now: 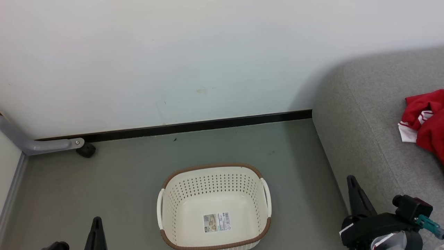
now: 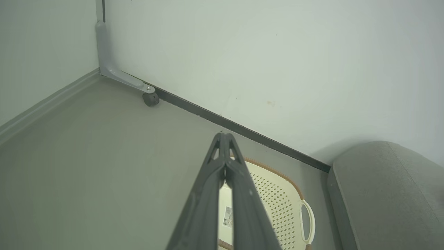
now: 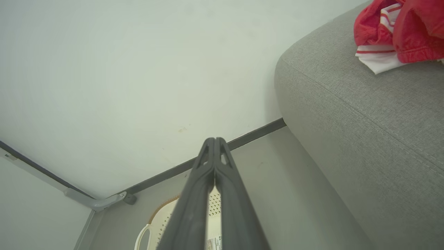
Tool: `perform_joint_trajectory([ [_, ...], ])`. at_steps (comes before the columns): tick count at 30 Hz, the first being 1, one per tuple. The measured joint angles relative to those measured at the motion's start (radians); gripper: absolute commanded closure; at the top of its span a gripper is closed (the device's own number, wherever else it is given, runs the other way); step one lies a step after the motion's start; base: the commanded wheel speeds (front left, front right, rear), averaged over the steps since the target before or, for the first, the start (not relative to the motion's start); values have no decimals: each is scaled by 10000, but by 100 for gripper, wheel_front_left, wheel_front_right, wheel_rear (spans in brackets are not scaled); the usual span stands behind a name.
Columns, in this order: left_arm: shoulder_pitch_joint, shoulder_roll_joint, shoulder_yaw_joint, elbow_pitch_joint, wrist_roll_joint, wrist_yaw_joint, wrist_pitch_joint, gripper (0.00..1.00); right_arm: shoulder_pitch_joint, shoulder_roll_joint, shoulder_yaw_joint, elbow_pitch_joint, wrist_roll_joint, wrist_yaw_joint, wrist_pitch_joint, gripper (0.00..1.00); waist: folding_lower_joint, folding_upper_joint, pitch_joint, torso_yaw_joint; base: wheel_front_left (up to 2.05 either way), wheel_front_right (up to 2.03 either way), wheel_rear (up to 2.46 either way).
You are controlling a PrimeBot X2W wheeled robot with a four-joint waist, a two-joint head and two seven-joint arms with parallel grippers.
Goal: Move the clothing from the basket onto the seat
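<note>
The cream basket (image 1: 215, 205) with a brown rim stands on the floor at the bottom centre, with nothing in it but the label sticker (image 1: 216, 222) on its bottom. Red clothing (image 1: 425, 121) with a white striped cuff lies on the grey seat (image 1: 374, 139) at the right, also as clothing (image 3: 399, 31) on the seat (image 3: 364, 114). My left gripper (image 1: 97, 222) is low at the left of the basket, fingers pressed together and holding nothing (image 2: 223, 139). My right gripper (image 1: 351, 180) stands at the seat's front edge, shut and holding nothing (image 3: 214, 140).
A white wall with a black skirting strip (image 1: 194, 126) runs behind the basket. A grey metal leg with a dark caster (image 1: 86, 150) sits at the far left by the wall. Grey floor (image 1: 121, 180) surrounds the basket.
</note>
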Motion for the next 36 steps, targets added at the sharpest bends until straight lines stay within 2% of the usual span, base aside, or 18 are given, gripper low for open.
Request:
perform_joint_trajectory([
  [36, -589, -364, 568, 35, -4594, -876, 1310, 100, 2, 42, -1277, -316, 5114, 251, 1371, 100, 0, 0, 11, 97, 0, 0, 0],
])
